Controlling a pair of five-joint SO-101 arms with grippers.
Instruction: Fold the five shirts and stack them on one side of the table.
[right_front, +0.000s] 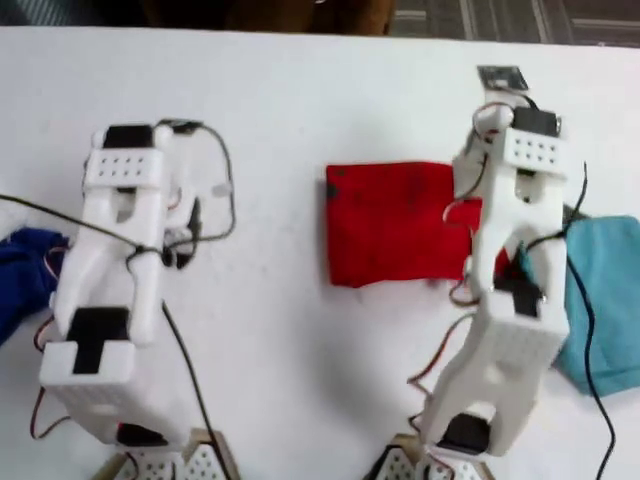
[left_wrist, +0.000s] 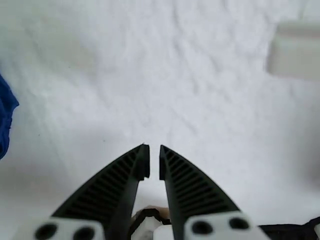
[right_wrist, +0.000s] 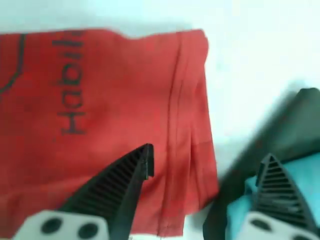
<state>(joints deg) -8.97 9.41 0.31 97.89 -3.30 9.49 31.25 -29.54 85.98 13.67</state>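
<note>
Our right pincer (right_wrist: 208, 157) stands wide open and holds nothing. One of its fingers is over the folded red shirt (right_wrist: 100, 115) and the other is over the teal shirt (right_wrist: 237, 217), so the red shirt's hemmed edge lies between the two fingers. Our left pincer (left_wrist: 153, 150) is narrow, with its fingers almost together and nothing between them, over the bare white bench (left_wrist: 200, 75). A crumpled dark blue shirt (left_wrist: 5, 125) lies to one side of this pincer, well apart from it.
</note>
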